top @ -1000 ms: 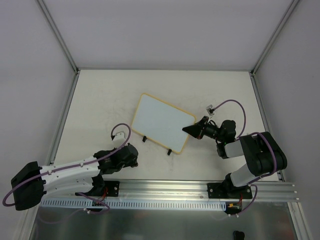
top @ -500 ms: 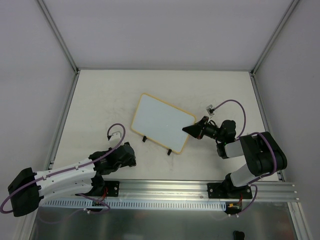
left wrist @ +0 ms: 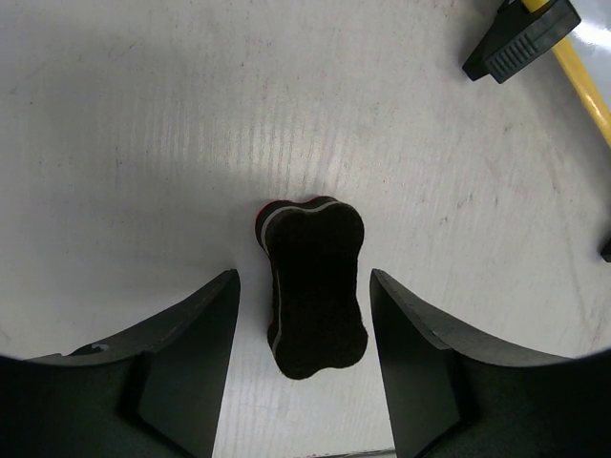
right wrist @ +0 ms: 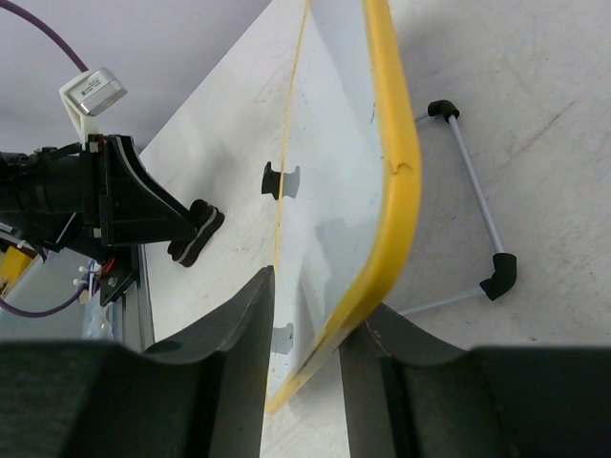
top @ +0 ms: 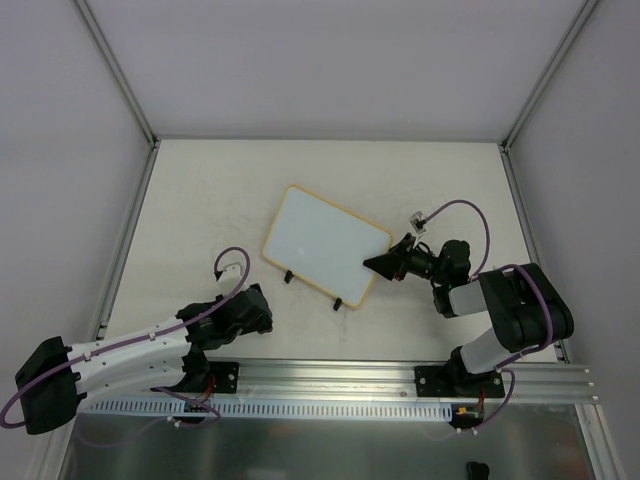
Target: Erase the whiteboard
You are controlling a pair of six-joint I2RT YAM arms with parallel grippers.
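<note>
Roughly at the middle of the table [top: 200, 200] lies the whiteboard [top: 325, 240], turned at a slant so that one short end points toward the right arm. Its white face looks blank from above. Two small black feet [top: 289, 277] stick out from its near long edge. The right gripper [top: 375, 263] is at the board's right end, near the near corner. In the right wrist view the yellow frame [right wrist: 387, 191] runs straight down into the gap between the two fingers [right wrist: 229, 382]. One finger is on the white face side and the other is on the outside of the frame, and the fingers are opening around the board's edge. From that view this end of the board appears raised off the table, with a thin grey rod [right wrist: 473, 200] with black ends visible below it. The left gripper [left wrist: 304, 277] hangs low over the table near the left arm's base, well apart from the board. Its fingers [left wrist: 196, 353] are spread, with the black bone-shaped eraser [left wrist: 315, 286] lying flat on the table between them. A strip of bare table shows on each side of the eraser, so neither finger touches it. One black foot and a bit of yellow frame show in the far right corner of the left wrist view.
</note>
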